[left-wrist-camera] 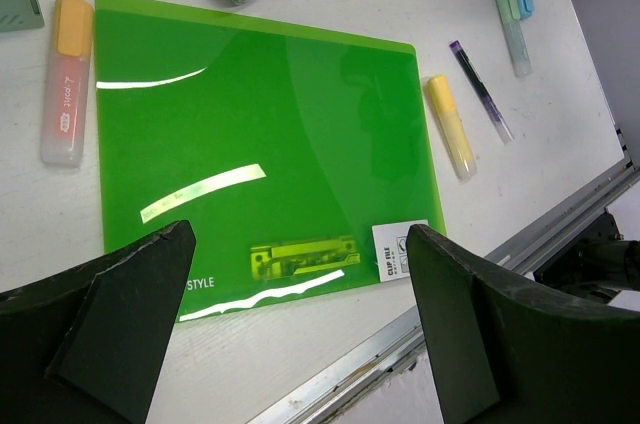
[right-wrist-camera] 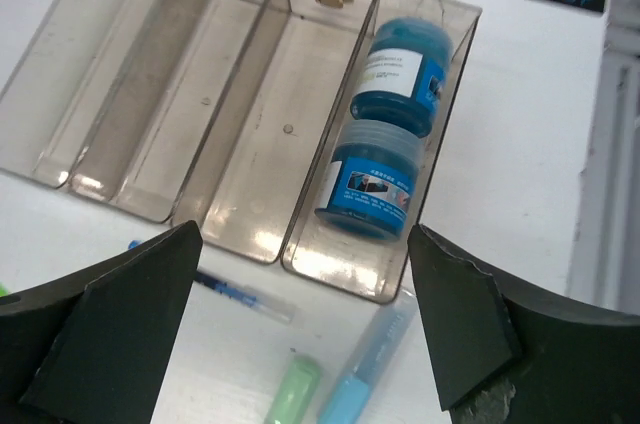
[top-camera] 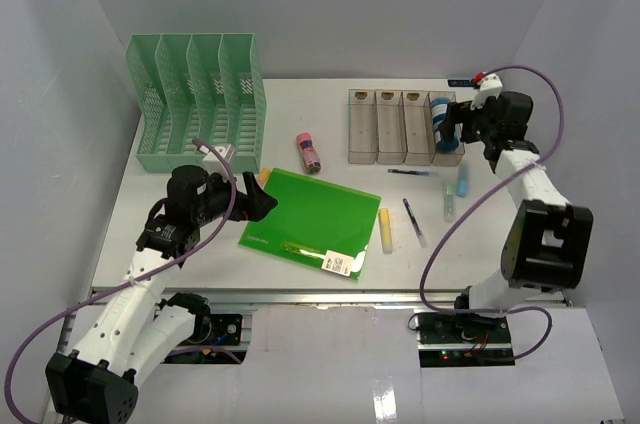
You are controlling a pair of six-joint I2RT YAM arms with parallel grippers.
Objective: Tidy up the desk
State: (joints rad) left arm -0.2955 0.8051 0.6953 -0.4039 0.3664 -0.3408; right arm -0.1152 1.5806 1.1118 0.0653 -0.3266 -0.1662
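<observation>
The white desk [top-camera: 330, 114] holds a green clip file [top-camera: 310, 222] near its front edge. My left gripper [top-camera: 262, 199] is open and empty, hovering over the file's left side; in the left wrist view the file [left-wrist-camera: 260, 134] lies between and beyond the fingers [left-wrist-camera: 130, 314]. My right gripper [top-camera: 455, 124] is open and empty above the clear four-compartment tray [top-camera: 392, 127]. Two blue jars [right-wrist-camera: 385, 149] lie in the tray's rightmost compartment [right-wrist-camera: 300, 259]. The other compartments are empty.
A green slotted file rack [top-camera: 200, 102] stands back left. Loose on the desk are a pink canister [top-camera: 308, 152], an orange highlighter [left-wrist-camera: 67, 79], a yellow highlighter [top-camera: 386, 230], a purple pen [top-camera: 414, 221], a blue pen [top-camera: 412, 173], and blue [top-camera: 462, 180] and green [top-camera: 450, 202] highlighters.
</observation>
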